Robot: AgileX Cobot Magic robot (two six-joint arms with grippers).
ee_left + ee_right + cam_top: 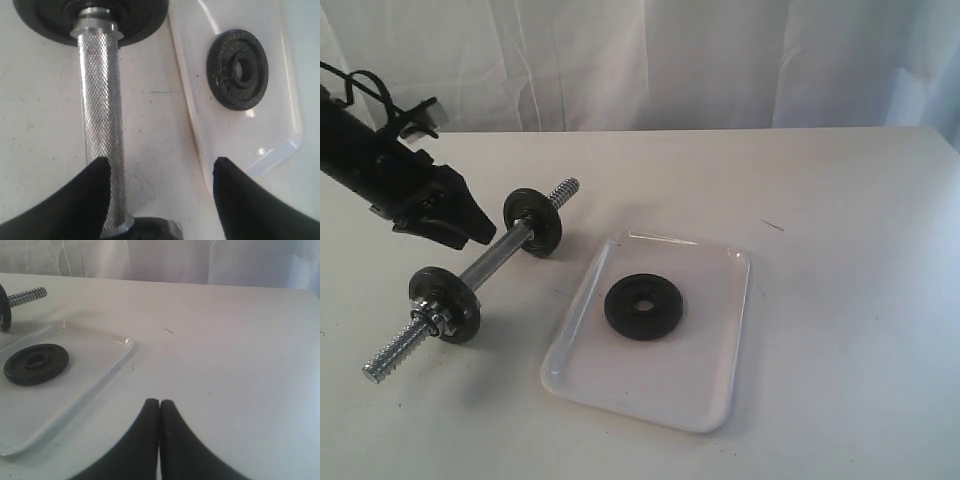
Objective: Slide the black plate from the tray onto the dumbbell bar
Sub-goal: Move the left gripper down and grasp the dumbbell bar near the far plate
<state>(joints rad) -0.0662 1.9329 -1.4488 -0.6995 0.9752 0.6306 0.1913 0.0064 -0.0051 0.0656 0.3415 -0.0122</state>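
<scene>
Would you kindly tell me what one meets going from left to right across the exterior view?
Nearer disc on the dumbbell bar → farther disc → black plate, lying in the tray. The left gripper overlaps the bar's left-to-right span, so it is left out.

Plate (644,306) in tray (712,352); bar (493,257) left of tray.

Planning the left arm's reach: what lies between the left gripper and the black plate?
In the left wrist view, only bare table and the tray's rim separate the left gripper from the black plate; the dumbbell bar passes under one finger.
</scene>
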